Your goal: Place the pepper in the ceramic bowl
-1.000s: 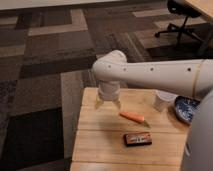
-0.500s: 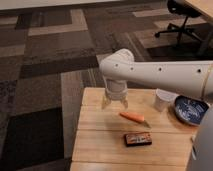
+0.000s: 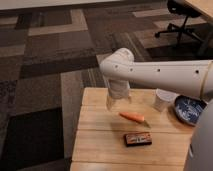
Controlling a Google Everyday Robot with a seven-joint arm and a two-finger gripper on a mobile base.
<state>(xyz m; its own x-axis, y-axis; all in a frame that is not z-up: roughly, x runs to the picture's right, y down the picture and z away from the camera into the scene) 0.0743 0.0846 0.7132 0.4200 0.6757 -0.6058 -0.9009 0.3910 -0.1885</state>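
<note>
Tool (image 3: 116,104) hangs straight down off the wrist over the back half of the worktop (image 3: 100,136), well above the surface. It's partly open. I see nothing carried in it.

Pepper (image 3: 132,117) is lying flat on the worktop just beside the tool, on the side toward the camera and a bit right. No contact. Its long axis runs roughly left-right with a slight slant. My read is that the vertical wrist pose is setup for a top-down pick, and the tool needs a short shift over the pepper's middle.

The arm (image 3: 165,77) comes in from the right and crosses above the white cup (image 3: 162,100), so the cup sits under the reach path. It's a knock-over risk on the carry.

Ceramic bowl (image 3: 190,110) is at the right edge of the worktop, beyond the cup and well apart from the pepper. It looks empty, so the task isn't done. Dark box (image 3: 138,139) sits in front of the pepper, near but apart, clear of a straight-down approach.
</note>
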